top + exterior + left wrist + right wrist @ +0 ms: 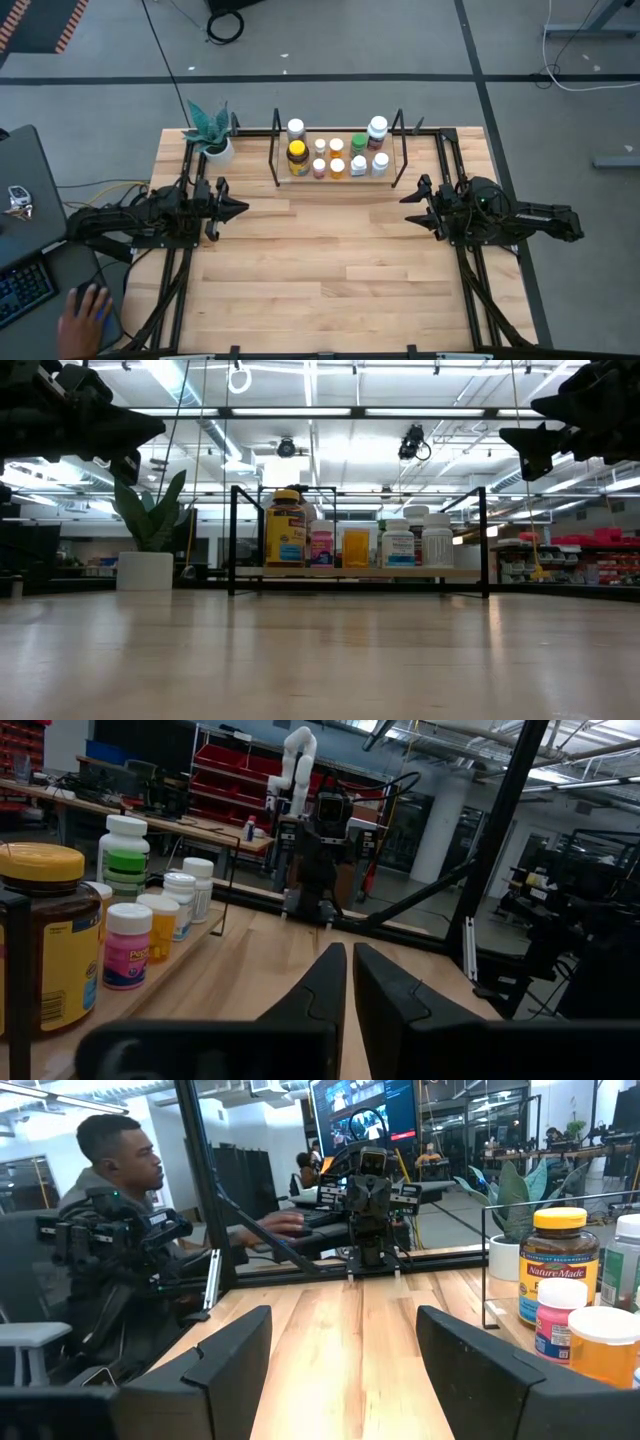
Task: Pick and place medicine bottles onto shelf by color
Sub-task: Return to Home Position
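Lined up on shelf (pixel 277 152) at table's (pixel 320 262) far edge: medicine bottles (pixel 337 156). L gripper (pixel 240 209) closed at left; R gripper (pixel 410 198) open at right.

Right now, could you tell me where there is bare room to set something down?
The table between the left gripper and right gripper, in front of the shelf, is bare. The shelf is crowded with medicine bottles.

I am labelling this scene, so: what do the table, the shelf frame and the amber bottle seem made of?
Table: pale wood planks, visible grain and seams, slight sheen, probably sealed. Shelf frame: thin black rods, likely painted metal. Amber bottle: translucent brown, glossy, probably plastic; opaque yellow lid.
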